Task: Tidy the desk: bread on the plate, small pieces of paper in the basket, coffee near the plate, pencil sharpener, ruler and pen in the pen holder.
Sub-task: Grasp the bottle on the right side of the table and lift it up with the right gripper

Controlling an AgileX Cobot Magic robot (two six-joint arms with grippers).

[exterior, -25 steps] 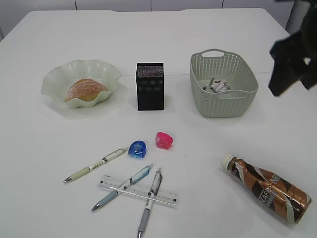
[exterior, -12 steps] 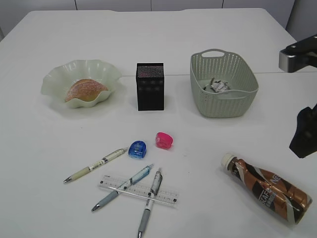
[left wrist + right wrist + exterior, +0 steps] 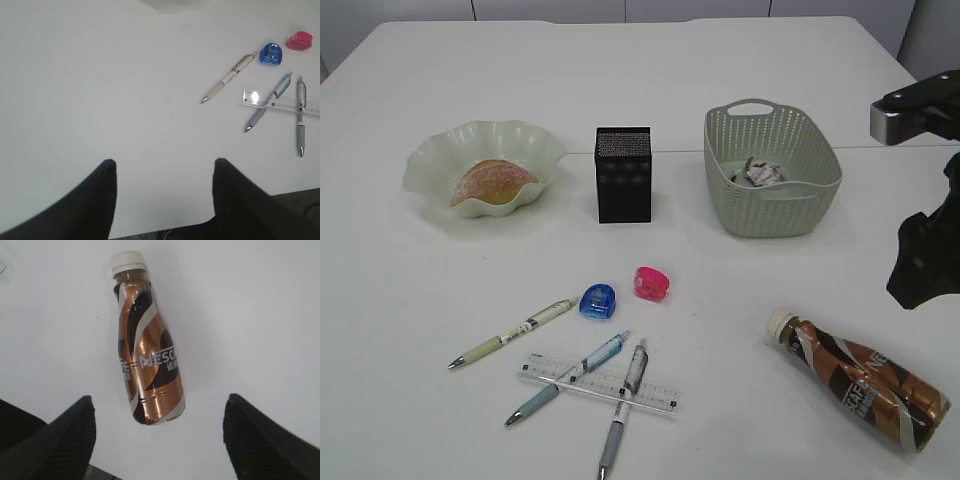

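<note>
**Desk half tidied, coffee bottle on its side under the right arm**

Big white desk (image 3: 420, 420) takes up pretty much the whole exterior view. Going big to small from there.

The green basket (image 3: 772, 205) sits at about 1 o'clock from the middle of the desk, with a crumpled bit of paper (image 3: 758, 173) inside it. Over at 10 o'clock is the wavy plate (image 3: 430, 165), and the bread (image 3: 491, 182) is lying in it. The black pen holder (image 3: 623, 174) stands upright between plate and basket, around 12 o'clock, apart from both.

The coffee (image 3: 860, 380) is down at 4 o'clock, lying on its side with the cream cap pointing toward the middle of the desk, well apart from the plate. The right gripper (image 3: 160, 415) hangs over it with its jaws spread wide on either side of the bottle's base, not touching it.

At 6 o'clock there's the clear ruler (image 3: 599, 384) lying flat, with two grey pens (image 3: 621, 410) crossing over it and a third, cream pen (image 3: 512, 334) just off to 7 o'clock. Above those are a blue sharpener (image 3: 598, 301) and a pink sharpener (image 3: 651, 283), near each other but not touching.

The left gripper (image 3: 162, 195) is over bare desk near the edge, fingers (image 3: 100, 200) held apart with nothing between them.
</note>
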